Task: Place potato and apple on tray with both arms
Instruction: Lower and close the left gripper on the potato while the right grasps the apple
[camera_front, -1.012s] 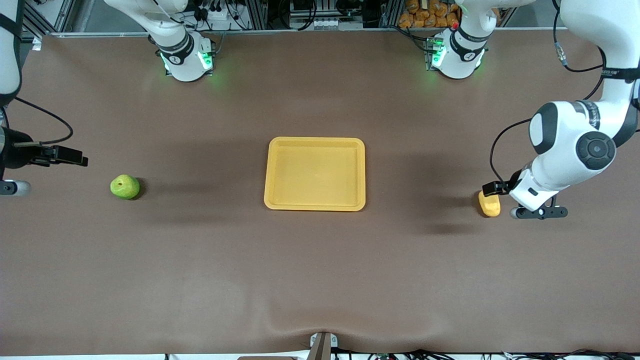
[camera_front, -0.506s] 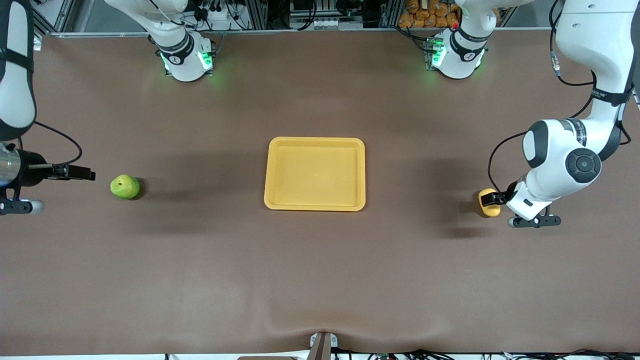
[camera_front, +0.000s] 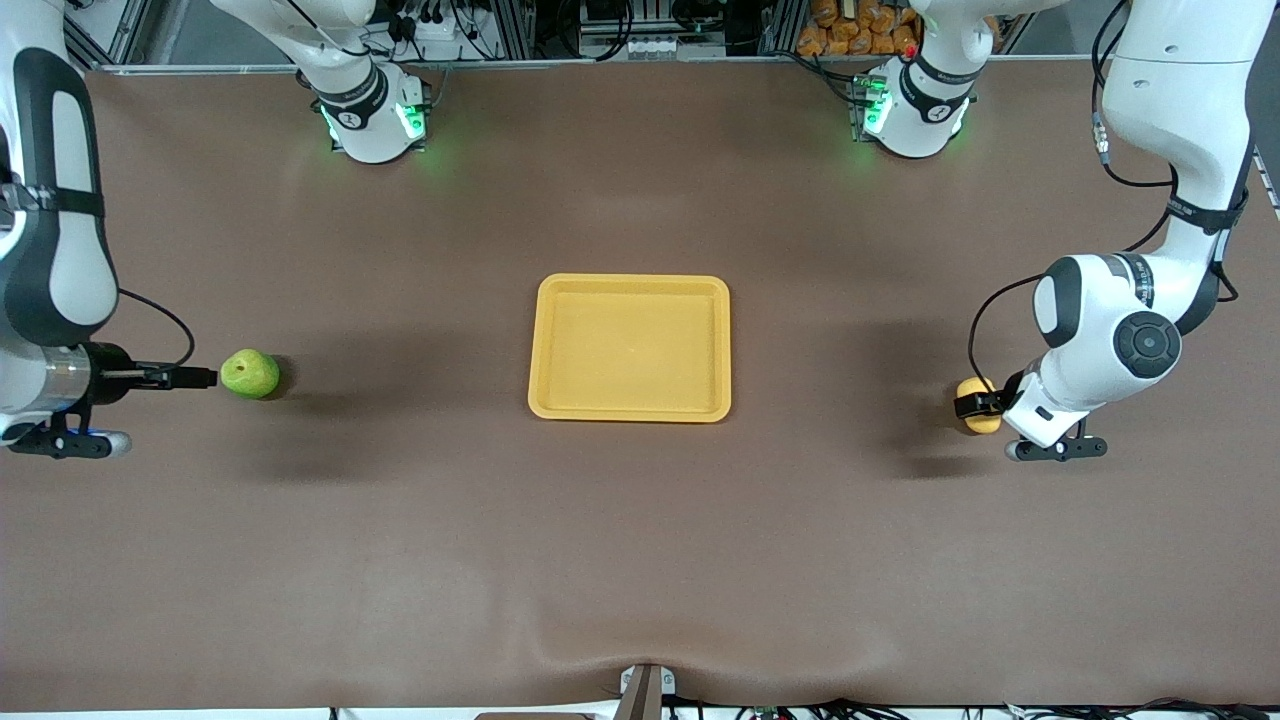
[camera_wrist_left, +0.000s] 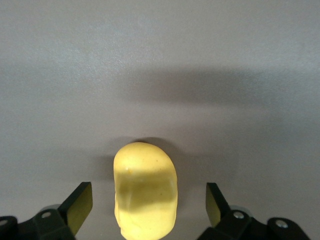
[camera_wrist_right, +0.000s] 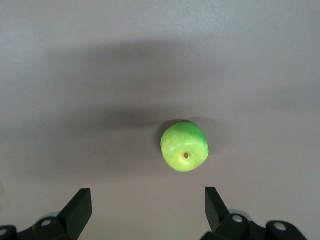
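Observation:
The yellow-orange potato (camera_front: 974, 387) lies on the brown table toward the left arm's end. My left gripper (camera_front: 970, 406) is low over it and open. In the left wrist view the potato (camera_wrist_left: 145, 187) sits between the two fingers, with a gap on each side of my left gripper (camera_wrist_left: 146, 205). The green apple (camera_front: 250, 373) lies toward the right arm's end. My right gripper (camera_front: 204, 378) is open, with its tips well above the apple and not touching it. In the right wrist view the apple (camera_wrist_right: 184, 146) lies ahead of my right gripper (camera_wrist_right: 146, 206). The yellow tray (camera_front: 630, 345) sits empty at mid-table.
The two arm bases (camera_front: 372, 115) (camera_front: 912, 110) stand at the table's edge farthest from the front camera. A small mount (camera_front: 645, 690) sits at the nearest edge. Bare brown table lies between each fruit and the tray.
The left gripper has come down around the potato. The right gripper has come lower and moved toward the apple. Neither fruit has moved.

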